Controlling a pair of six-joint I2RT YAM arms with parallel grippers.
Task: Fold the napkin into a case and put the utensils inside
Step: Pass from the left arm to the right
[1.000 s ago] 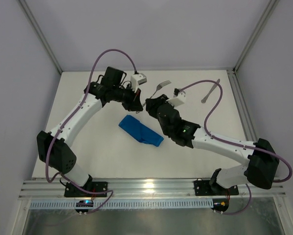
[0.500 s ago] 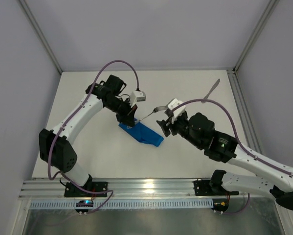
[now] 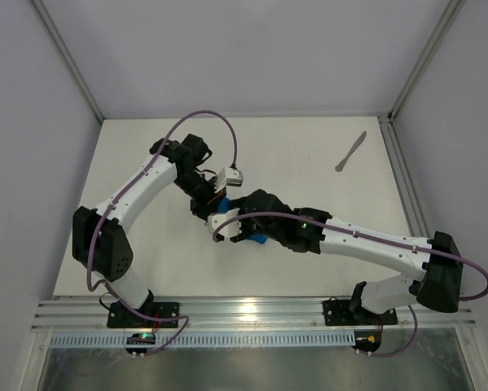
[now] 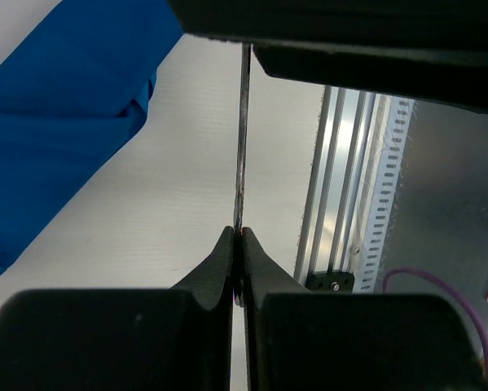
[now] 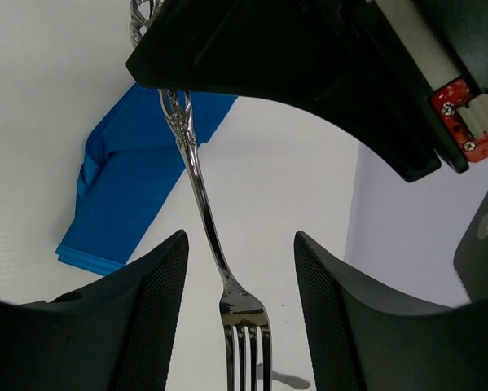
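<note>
Right wrist view: left gripper (image 4: 238,244) pinches the fork (image 5: 207,236) by its handle near the soft case (image 5: 121,204); right gripper (image 5: 240,277) stands wide astride the tines. Fork looks stiff, light, probably slippery, so the neck seems the safest hold.

No text, label, brand, number or sign can be read in any view.

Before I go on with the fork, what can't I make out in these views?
- Left wrist view: silver four-tined metal fork, pinched in the left tool, shows edge-on; tines hidden behind the dark body above.
- Top view: both arms cover the fork and most of the folded bright blue cloth case.
- All views: case's opening unclear.
</note>
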